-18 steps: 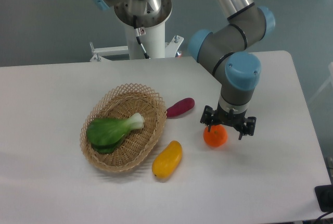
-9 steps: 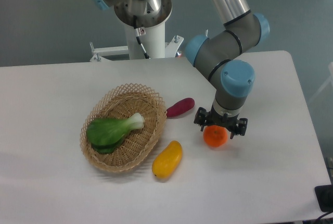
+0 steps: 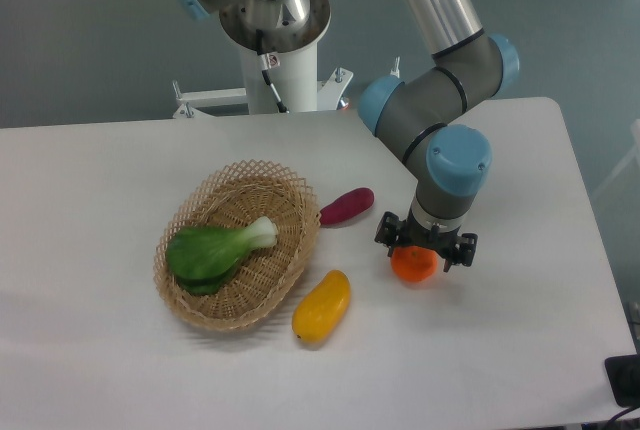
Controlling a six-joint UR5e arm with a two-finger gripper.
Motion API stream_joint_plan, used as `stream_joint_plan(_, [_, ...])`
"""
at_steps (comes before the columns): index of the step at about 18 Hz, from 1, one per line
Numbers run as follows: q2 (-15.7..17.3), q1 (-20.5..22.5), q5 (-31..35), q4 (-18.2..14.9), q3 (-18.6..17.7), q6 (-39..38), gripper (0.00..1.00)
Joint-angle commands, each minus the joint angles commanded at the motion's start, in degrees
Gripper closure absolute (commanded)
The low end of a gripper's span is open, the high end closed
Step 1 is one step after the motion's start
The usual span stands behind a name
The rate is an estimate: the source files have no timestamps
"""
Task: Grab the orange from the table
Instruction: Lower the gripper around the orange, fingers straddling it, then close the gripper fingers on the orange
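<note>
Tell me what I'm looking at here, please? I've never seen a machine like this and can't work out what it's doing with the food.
This is a robot arm, grey with blue caps, bolted behind a white table. One fixed camera looks down on it from the front. At the arm's tip is a two-finger claw, its hand. It sits right over a small round orange, with a finger on either side. Whether it has squeezed shut I cannot tell; the orange seems to rest on the table. Also there: a wicker basket holding a leafy green vegetable, a purple vegetable beside the basket, and a yellow mango-like fruit in front.
</note>
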Motion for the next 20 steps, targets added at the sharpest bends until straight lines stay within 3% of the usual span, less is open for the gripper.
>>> stream_joint_plan(19, [-1.4,-0.5,0.1,1.8,-0.6,-0.2,0.0])
stream_joint_plan(20, [-1.4,-0.5,0.2,1.8,-0.6,-0.3,0.05])
